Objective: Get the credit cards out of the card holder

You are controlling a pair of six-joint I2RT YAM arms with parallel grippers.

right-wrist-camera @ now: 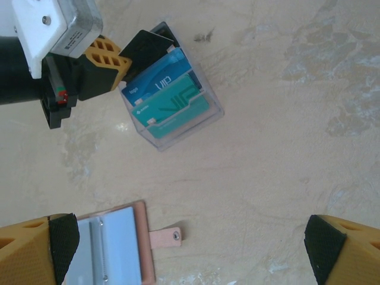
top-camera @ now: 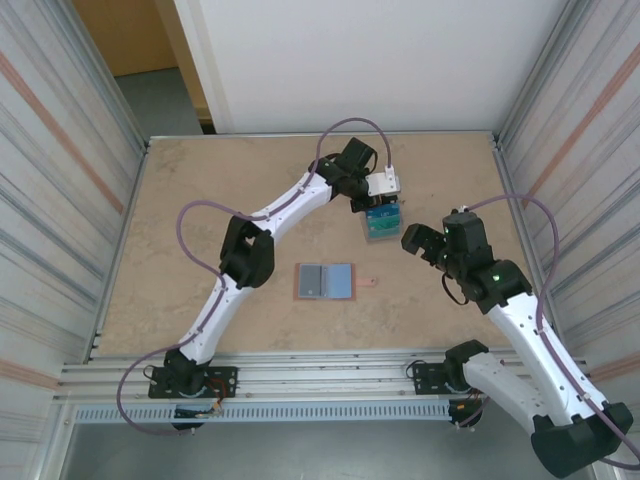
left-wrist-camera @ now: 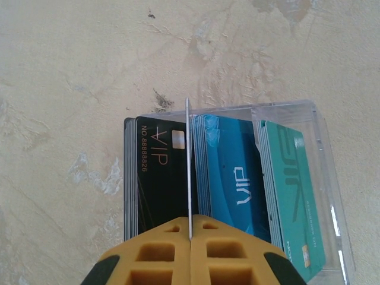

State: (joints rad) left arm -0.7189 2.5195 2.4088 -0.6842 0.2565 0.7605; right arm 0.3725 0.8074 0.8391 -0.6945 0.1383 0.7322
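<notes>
From above, the left gripper (top-camera: 383,203) hangs over the clear stand (top-camera: 386,228), right of the middle of the table (top-camera: 200,200). The wallet (top-camera: 324,282) lies open and flat near the middle, well apart from the stand, and the right gripper (top-camera: 412,243) is near the stand's right side. In the left wrist view the left gripper's pads are pinched shut on one card (left-wrist-camera: 188,160), seen edge-on and upright. It is lined up with the gap between the black cards (left-wrist-camera: 157,178) and the blue cards (left-wrist-camera: 231,172), with teal cards (left-wrist-camera: 294,196) at the right end. The step looks like seating this card, though how deep it sits I cannot tell. Doing it well means keeping the card upright, lowering it straight into that gap and releasing only once it rests on the stand's floor, so it neither rides up on a neighbour nor tips the stand. The packed cards and walls leave little room sideways. In the right wrist view the right gripper (right-wrist-camera: 190,246) stands wide with nothing between its fingers, over bare table. The wallet (right-wrist-camera: 119,243) and its tab (right-wrist-camera: 166,237) lie by its left finger. Whether any card is left in the wallet I cannot tell.
</notes>
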